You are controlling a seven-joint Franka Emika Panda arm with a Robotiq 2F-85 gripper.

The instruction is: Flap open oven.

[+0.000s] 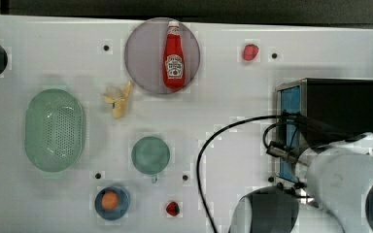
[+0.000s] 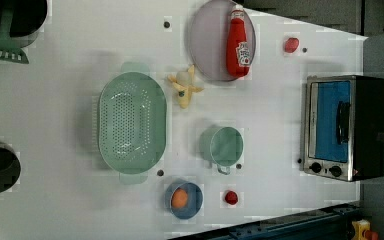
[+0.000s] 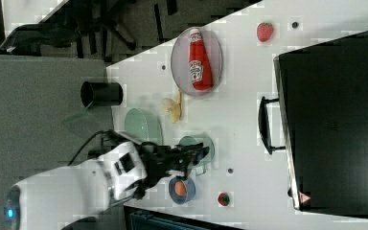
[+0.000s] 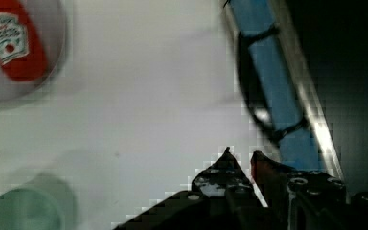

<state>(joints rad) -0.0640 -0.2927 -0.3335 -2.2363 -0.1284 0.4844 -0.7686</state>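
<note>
White tabletop (image 2: 280, 125) carries everything, and the large boxy toaster oven with black top, silver front frame and blue-tinted glass door (image 2: 345, 127) stands near the edge at the left view's right, its door shut upright and its dark bar handle (image 2: 343, 122) across the glass. My black gripper (image 4: 239, 158) hangs over the bare table just in front of that door, near the handle but apart from it; my two fingertips (image 4: 227, 155) sit close together with only a narrow gap, gripping nothing. My white arm (image 1: 340, 179) reaches in from the corner at the top view's lower right, a black cable (image 1: 209, 145) looping off it. A red ketchup bottle (image 2: 238, 42) lies on a round grey plate (image 2: 205, 45) by the far edge, a red strawberry (image 2: 291, 45) beside it. A pale green perforated colander (image 2: 131, 122) sits mid-table, a pale green mug (image 2: 225, 146) between it and the oven
</note>
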